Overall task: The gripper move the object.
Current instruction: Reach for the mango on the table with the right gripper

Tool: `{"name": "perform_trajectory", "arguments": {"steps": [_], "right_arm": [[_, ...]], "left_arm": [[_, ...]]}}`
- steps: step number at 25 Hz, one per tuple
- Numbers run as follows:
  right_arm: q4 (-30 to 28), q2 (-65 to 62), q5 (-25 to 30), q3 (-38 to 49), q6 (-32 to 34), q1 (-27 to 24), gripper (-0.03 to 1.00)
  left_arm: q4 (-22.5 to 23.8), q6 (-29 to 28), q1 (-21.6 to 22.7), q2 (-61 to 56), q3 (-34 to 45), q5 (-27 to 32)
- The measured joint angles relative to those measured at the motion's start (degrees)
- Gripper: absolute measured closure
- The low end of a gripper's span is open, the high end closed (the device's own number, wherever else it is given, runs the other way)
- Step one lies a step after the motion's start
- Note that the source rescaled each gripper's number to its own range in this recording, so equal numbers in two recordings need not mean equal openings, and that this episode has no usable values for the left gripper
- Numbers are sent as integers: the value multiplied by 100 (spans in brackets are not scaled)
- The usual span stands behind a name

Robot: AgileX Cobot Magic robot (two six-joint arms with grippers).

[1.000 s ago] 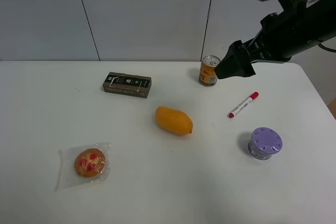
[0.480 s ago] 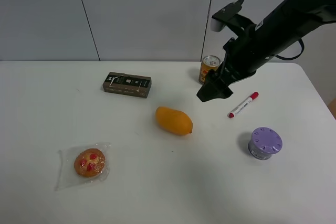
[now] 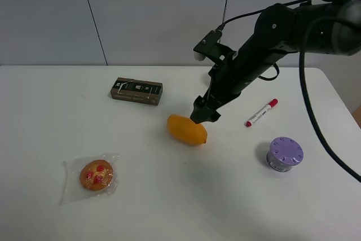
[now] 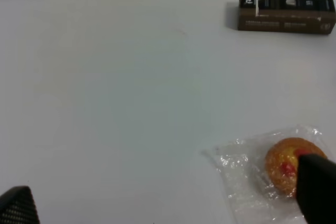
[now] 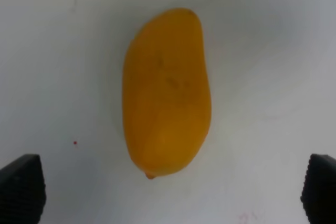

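Approach is judged the step in hand: the right hand [image 3: 204, 112], held wide apart, is poised just above the mango [image 3: 186, 130], which lies at mid-frame on the tabletop [image 3: 169, 201]. Lowering astride the fruit, then closing, is called for next.

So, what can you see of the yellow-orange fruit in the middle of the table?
The mango is a smooth, oval, yellow-orange fruit with faint dark specks and a small nub at one end. It lies on its side on the white table, whole. The open right gripper hovers above it, jaws wide apart, not touching it.
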Motion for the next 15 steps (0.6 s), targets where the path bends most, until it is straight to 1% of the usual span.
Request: {"name": "perform_trajectory", "arguments": {"steps": [7,11,12,15], "right_arm": [[56,433,-85,-318,138,24,-3],[56,458,-320,-338,164,260,-3],[43,524,-381,-345,164,414,-3],[14,674,-380,-345,233,589,-3]], "left_arm": [[0,0,0,0,0,0],[0,0,0,0,0,0],[0,0,0,0,0,0],[0,0,0,0,0,0]]}}
